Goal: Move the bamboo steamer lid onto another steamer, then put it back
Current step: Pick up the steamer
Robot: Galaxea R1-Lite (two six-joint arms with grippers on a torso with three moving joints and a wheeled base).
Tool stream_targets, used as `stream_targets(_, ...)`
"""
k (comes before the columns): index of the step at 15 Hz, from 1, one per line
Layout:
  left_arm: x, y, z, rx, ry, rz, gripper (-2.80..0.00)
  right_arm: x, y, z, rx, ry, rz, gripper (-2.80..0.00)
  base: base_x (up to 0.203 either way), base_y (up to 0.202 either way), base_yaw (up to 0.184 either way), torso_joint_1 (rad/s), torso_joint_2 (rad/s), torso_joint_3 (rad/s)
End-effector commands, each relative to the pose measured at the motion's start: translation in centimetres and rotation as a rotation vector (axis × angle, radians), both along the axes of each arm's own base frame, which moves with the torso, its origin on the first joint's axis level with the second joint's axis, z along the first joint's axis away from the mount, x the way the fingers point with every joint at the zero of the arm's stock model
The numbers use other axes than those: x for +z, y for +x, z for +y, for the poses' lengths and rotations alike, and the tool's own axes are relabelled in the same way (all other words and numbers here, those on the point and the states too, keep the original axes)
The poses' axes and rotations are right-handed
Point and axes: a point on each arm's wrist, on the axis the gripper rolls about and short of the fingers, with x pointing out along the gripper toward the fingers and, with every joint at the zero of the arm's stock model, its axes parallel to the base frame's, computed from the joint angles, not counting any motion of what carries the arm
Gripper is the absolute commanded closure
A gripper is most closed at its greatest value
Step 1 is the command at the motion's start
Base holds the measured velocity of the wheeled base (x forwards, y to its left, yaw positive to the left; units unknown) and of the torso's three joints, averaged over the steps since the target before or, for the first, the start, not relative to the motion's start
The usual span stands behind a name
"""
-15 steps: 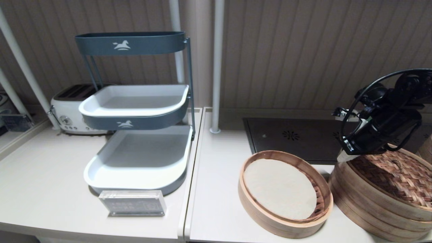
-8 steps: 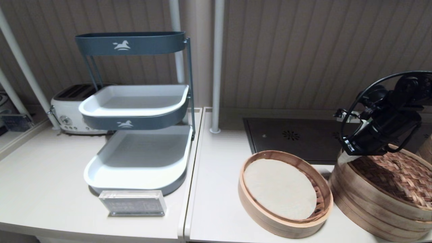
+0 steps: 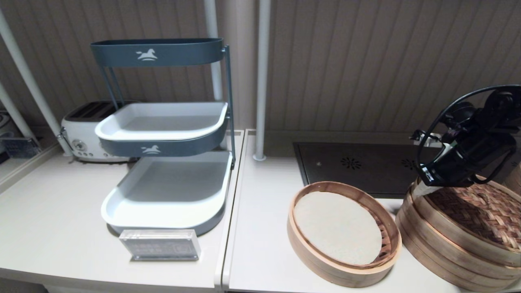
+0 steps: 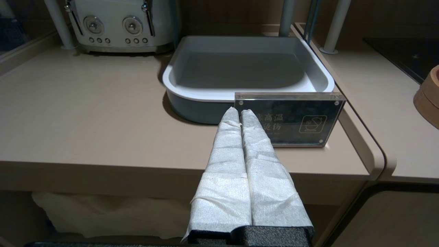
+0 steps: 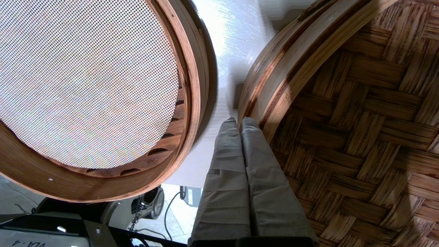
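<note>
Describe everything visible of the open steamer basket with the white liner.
The open steamer basket is a round, shallow ring of pale bamboo, lidless, sitting flat on the counter in front of the dark cooktop. A white, finely perforated round liner covers most of its slatted floor. It sits beside the lidded steamer stack, with a narrow gap in the right wrist view. Nothing grips it.

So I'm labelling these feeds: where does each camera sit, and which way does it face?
Head view: high, facing forward-down at counter; right gripper at bamboo steamer lid.
Left wrist view: behind shut left gripper, low before the counter edge, facing acrylic sign.
Right wrist view: looking down past shut fingers at the lid's rim.
Shared: lined steamer basket, head and right wrist.
</note>
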Motion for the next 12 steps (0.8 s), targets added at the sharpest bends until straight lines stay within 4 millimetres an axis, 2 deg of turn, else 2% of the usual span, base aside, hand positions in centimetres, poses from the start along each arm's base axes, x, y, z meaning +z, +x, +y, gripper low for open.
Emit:
stream_targets(1, -0.8, 0.2, 0.0, 0.0, 0.0, 0.025, 0.0, 0.1, -0.1, 0.1, 0.004, 0.001, 0.002, 0.0, 0.0, 0.0, 0.0, 0.0, 0.0, 0.0)
stream_targets(4, -0.8, 0.2, 0.0, 0.0, 0.0, 0.025, 0.0, 1.0, -0.2, 0.4, 0.011, -0.003, -0.042, 0.0, 0.0, 0.0, 0.0, 0.0, 0.0, 0.0)
stream_targets(8, -0.8, 0.2, 0.0, 0.0, 0.0, 0.025, 0.0, 4.5, -1.9, 1.8, 0.029, -0.011, -0.149, 0.0, 0.0, 0.0, 0.0, 0.0, 0.0, 0.0)
stream_targets(10, -0.8, 0.2, 0.0, 0.0, 0.0, 0.025, 0.0, 6.7, -3.4, 2.5, 0.02, -0.002, -0.216, 0.0, 0.0, 0.0, 0.0, 0.0, 0.0, 0.0)
stream_targets(12, -0.8, 0.2, 0.0, 0.0, 0.0, 0.025, 0.0, 10.4, -6.9, 3.1, 0.008, 0.01, -0.337, 0.0, 0.0, 0.0, 0.0, 0.0, 0.0, 0.0)
